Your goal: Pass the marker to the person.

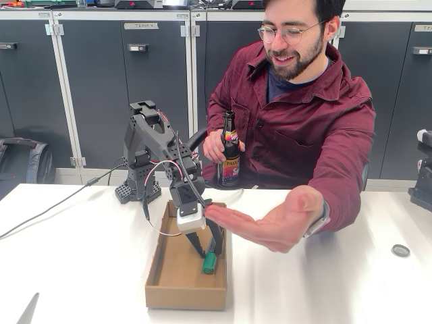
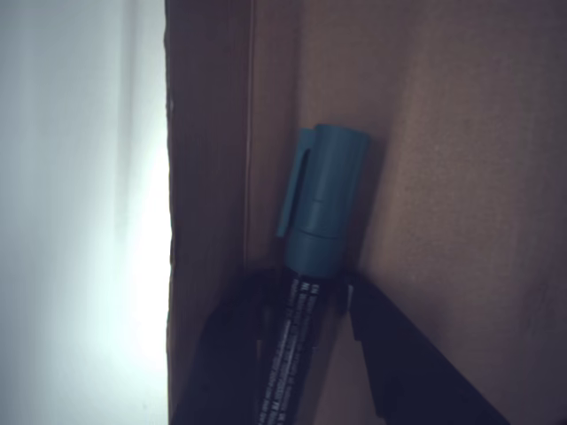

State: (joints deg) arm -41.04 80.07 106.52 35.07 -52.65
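Observation:
The marker [image 1: 210,262] lies in a shallow cardboard box [image 1: 185,300], close to its right wall, with the green cap pointing toward the front. My gripper [image 1: 208,252] reaches down into the box with a finger on each side of the dark barrel. In the wrist view the marker [image 2: 326,204] runs up between the black fingers [image 2: 403,372], which are beside the barrel just below the cap; my gripper [image 2: 306,288] is closing on it. The person [image 1: 297,115] sits behind the table and holds an open palm [image 1: 270,226] just right of the gripper, above the box's right edge.
The person's other hand holds a dark glass bottle [image 1: 229,152] upright behind the box. The arm's base [image 1: 138,185] stands at the table's back, with cables trailing left. A small round disc [image 1: 400,250] lies at the right. The box wall [image 2: 208,177] runs beside the marker.

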